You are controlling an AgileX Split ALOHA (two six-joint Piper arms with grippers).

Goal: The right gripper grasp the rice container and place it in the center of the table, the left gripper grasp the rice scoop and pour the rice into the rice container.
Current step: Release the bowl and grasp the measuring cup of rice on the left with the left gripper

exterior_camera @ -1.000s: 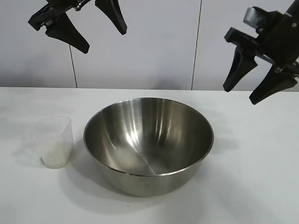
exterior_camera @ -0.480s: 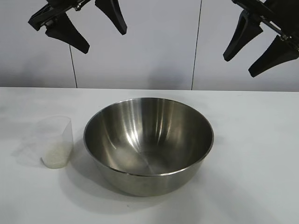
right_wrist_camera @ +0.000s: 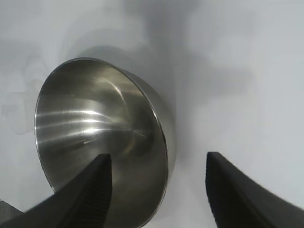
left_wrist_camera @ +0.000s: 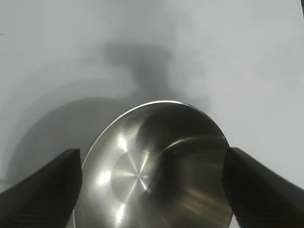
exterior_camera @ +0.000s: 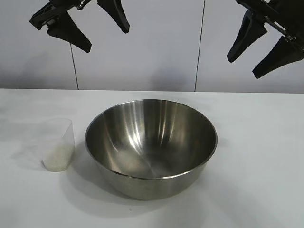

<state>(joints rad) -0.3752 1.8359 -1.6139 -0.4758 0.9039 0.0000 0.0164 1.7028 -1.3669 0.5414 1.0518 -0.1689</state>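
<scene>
Bowl's sitting mid-worktop (exterior_camera: 266,156), so it's the scoop's turn: the left pincer (exterior_camera: 90,26) should drop down and to its outer side toward the rice scoop (exterior_camera: 58,145), which stands upright just beside the rice container (exterior_camera: 151,145) with a low heap of rice (exterior_camera: 57,159) in it, and should take it by the wall without tipping it. That left pincer hangs high above the worktop, fingers spread wide, holding and touching nothing. The right pincer (exterior_camera: 261,47) is up high on the other side, jaws apart, empty too.
</scene>
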